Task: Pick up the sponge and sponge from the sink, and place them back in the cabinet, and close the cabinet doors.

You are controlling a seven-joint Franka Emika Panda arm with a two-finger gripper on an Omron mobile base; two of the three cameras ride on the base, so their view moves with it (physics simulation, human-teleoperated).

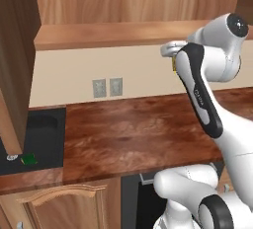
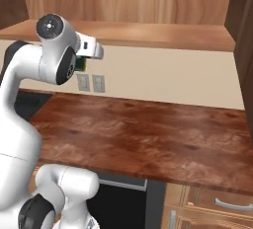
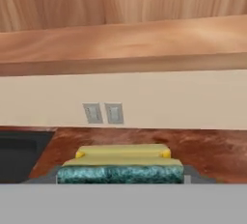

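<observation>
Presently the gripper (image 3: 120, 179) is clamped on a sponge (image 3: 120, 166), green face and yellow layer showing between the finger tips at the bottom of the hand view. From the base cameras the hand sits high, about level with the underside of the cabinet (image 1: 123, 33); a sliver of the sponge's yellow and green peeks out beside the wrist in the left base view.

Hand camera looks straight at the cabinet's bottom board, the beige wall below it and two wall outlets (image 3: 103, 113). Wood-grain interior shows above the board, so the doors stand open; one cabinet door (image 1: 15, 55) hangs at the left edge of the left base view.

Second sponge (image 1: 28, 160) lies down in the sink (image 1: 47, 139), just beside a silver drain (image 1: 12, 157), well apart from the arm. Countertop (image 1: 143, 134) lies between.

Step in hand, as I judge it: carrying the first sponge up to the cabinet. Next move calls for raising the hand above the bottom board, then reaching forward over it before letting go. Lip of the board is the risk, since the sponge rides below it now.
</observation>
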